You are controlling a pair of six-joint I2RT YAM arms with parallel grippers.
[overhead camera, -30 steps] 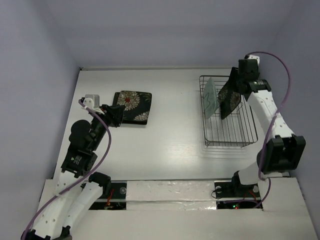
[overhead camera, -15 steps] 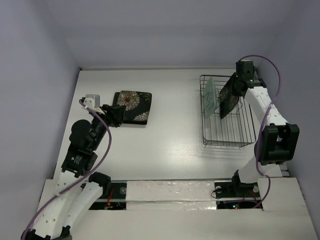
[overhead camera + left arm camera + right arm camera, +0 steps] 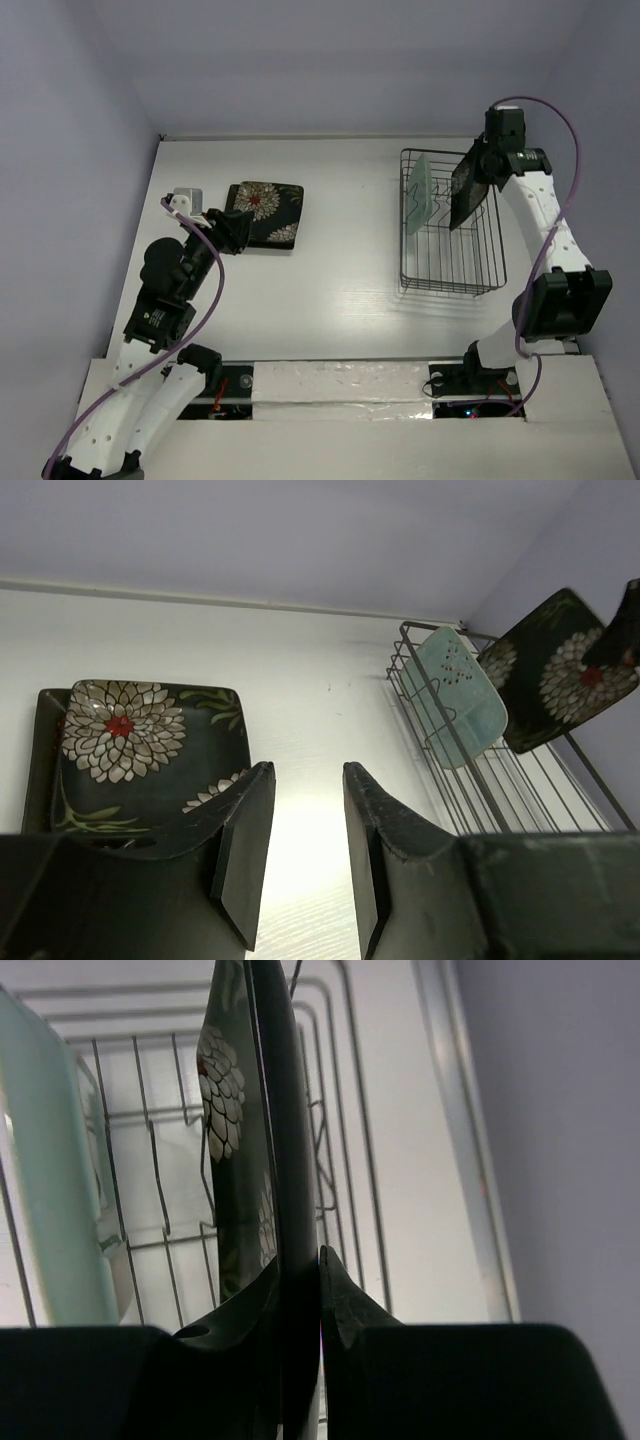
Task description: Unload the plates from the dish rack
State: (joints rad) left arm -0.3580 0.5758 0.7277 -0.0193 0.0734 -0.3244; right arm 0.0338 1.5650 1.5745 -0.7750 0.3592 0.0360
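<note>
**Worktop** (image 3: 340, 290): carries the rack towards its far right corner and the unloaded plates near its left edge.

**Dish rack** (image 3: 450, 290): wire basket along the right edge. Its near end has slid a little leftward in the last second. You should suspect the rising plate is dragging on a prong.

**Flowered plate, in transit** (image 3: 468, 190): held on edge and tilted at the rack's far right. It sits higher than a second ago but its lower corner is probably still inside the wires, so this unloading step is under way, not finished.

**Mint plate** (image 3: 422, 195): upright in the rack's far left slots, unmoved; it is still to be unloaded.

**Flowered plate, unloaded** (image 3: 265, 213): flat near the left edge, unmoved. The left wrist view shows the rim of another dark plate (image 3: 45, 750) beneath it.

**Right pincer** (image 3: 300, 1280): pinching the rim of the plate in transit.

**Left pincer** (image 3: 305, 830): spread and empty, just beside the unloaded stack, unchanged.
</note>
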